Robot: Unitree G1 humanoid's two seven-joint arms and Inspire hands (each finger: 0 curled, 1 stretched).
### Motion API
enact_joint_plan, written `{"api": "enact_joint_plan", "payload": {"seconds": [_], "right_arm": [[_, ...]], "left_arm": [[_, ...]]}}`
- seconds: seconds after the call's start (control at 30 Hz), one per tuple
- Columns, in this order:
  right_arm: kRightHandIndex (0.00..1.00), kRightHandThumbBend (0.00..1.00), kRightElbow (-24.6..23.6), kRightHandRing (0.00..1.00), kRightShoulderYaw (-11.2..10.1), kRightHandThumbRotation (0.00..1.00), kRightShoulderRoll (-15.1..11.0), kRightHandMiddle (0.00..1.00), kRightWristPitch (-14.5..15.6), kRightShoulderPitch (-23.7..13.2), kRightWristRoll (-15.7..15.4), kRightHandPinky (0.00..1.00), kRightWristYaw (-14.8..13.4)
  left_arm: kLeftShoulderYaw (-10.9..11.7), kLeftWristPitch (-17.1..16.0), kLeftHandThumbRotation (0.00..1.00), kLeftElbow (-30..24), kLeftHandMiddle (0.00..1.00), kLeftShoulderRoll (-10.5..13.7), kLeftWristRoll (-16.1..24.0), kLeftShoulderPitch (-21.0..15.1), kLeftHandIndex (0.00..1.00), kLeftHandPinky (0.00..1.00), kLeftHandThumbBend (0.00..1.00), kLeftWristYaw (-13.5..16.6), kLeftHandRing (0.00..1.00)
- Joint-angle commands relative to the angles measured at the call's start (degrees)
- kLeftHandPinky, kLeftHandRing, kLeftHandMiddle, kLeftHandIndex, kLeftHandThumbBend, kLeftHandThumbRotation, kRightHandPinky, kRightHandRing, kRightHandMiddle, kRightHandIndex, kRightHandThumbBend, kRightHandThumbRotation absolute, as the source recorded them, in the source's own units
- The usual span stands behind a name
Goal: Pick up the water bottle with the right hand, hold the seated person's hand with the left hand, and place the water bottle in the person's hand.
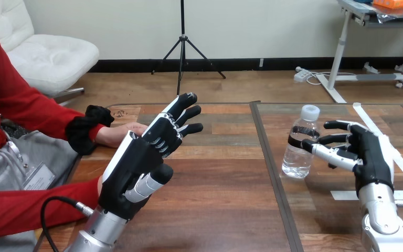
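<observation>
Upright water bottle [297, 160] close beside the fingers [336, 125] of the right hand [370, 155]

- water bottle [298, 155]: upright on table [215, 210].
- right hand [367, 152]: fingers partly curled, just beside the bottle.
- left hand [136, 163]: raised, fingers straight, near the person's hand [119, 134].

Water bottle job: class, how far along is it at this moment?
Nothing looks finished: the clear plastic water bottle with a white cap stands upright on the wooden table. In hand: the right hand reaches to it with bent fingers, and the open left hand is raised in front of the person's hand, which rests on the table. Left: grasping the bottle, holding that hand, the handover.
</observation>
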Motion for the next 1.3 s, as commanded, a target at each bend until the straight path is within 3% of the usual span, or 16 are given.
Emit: {"api": "enact_joint_plan", "payload": {"seconds": [0.0,0.27,0.63,0.9,1.27], "right_arm": [[0.75,0.92,-0.7,0.54,1.1,0.28,-0.7,0.63,0.3,-1.7,-0.8,0.40,1.2],[0.84,0.99,0.8,0.63,1.6,0.38,-1.1,0.73,0.8,-2.1,-0.9,0.50,3.0],[0.97,1.00,2.5,0.88,2.5,0.53,-1.6,0.90,-0.3,-2.5,-2.0,0.78,4.2],[1.00,1.00,4.2,0.95,2.6,0.58,-1.5,0.97,-1.2,-3.1,-2.1,0.88,4.0],[1.00,1.00,6.2,1.00,2.4,0.59,-1.2,1.00,-3.0,-3.6,-1.7,0.94,4.0]], "left_arm": [[-0.2,-0.6,0.79,-1.5,0.96,0.5,0.3,-1.6,0.93,0.85,1.00,0.5,0.94],[0.0,-0.3,0.78,-1.6,0.96,0.5,-0.5,-1.6,0.93,0.85,1.00,-0.3,0.93],[0.3,0.1,0.77,-1.9,0.96,0.6,-1.2,-1.6,0.92,0.85,1.00,-1.2,0.93],[0.5,-0.2,0.77,-2.1,0.96,0.9,-1.4,-1.7,0.93,0.85,1.00,-1.6,0.94],[0.6,0.2,0.77,-2.6,0.96,1.1,-2.1,-1.6,0.93,0.85,1.00,-2.4,0.94]]}}
